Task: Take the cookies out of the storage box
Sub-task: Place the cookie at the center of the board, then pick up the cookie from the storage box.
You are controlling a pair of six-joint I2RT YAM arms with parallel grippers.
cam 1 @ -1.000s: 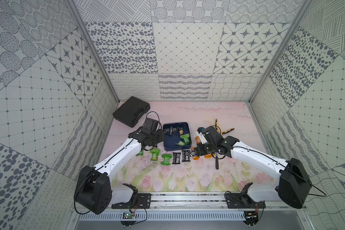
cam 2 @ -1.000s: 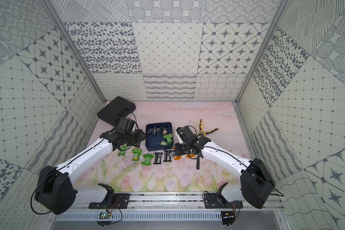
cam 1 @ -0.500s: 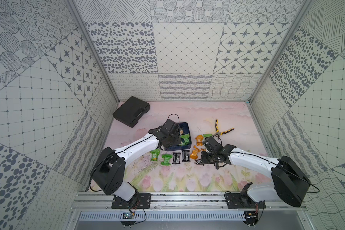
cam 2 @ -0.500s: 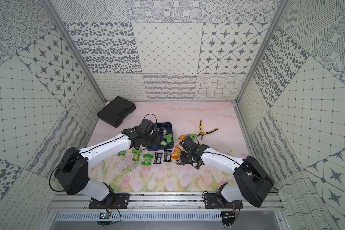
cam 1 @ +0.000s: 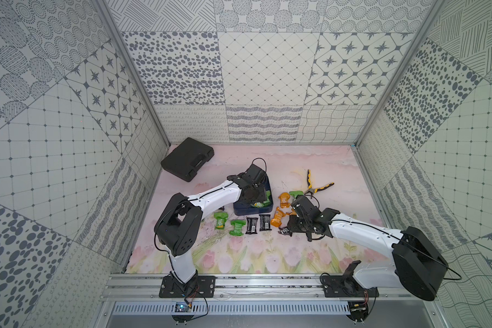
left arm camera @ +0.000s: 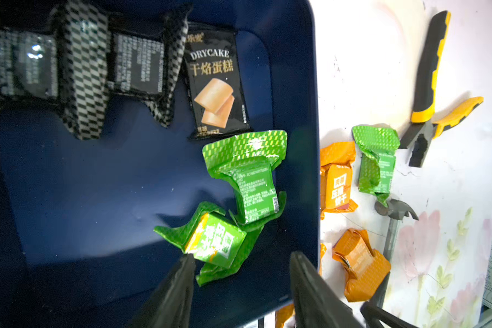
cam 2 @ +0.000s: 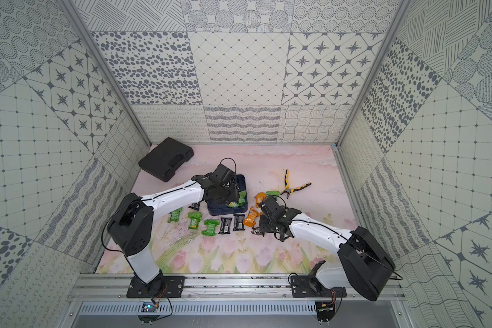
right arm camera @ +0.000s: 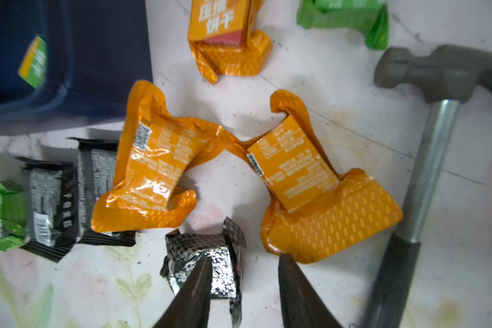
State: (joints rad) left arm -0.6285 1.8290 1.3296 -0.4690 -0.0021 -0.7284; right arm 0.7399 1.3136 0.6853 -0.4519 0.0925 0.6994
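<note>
storage box (left arm camera: pixel 83 184) has green + blk cookies (left arm camera: pixel 253 181); left gripper (left arm camera: pixel 242 255) spread over a green packet (left arm camera: pixel 216 244), holding nothing. right gripper (right arm camera: pixel 246 257) parted, blk packet (right arm camera: pixel 225 272) at one finger (right arm camera: pixel 193 289), hammer (right arm camera: pixel 432 73) alongside.

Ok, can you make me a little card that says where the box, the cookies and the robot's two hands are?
storage box: dark blue, on the table
inside it: at least three black cookies, two green cookies
out on table: orange cookies, green and black ones too
left hand: open, over a green cookie in the box
right hand: open, black packet lying by one finger
other things: pliers, hammer, black case
</note>
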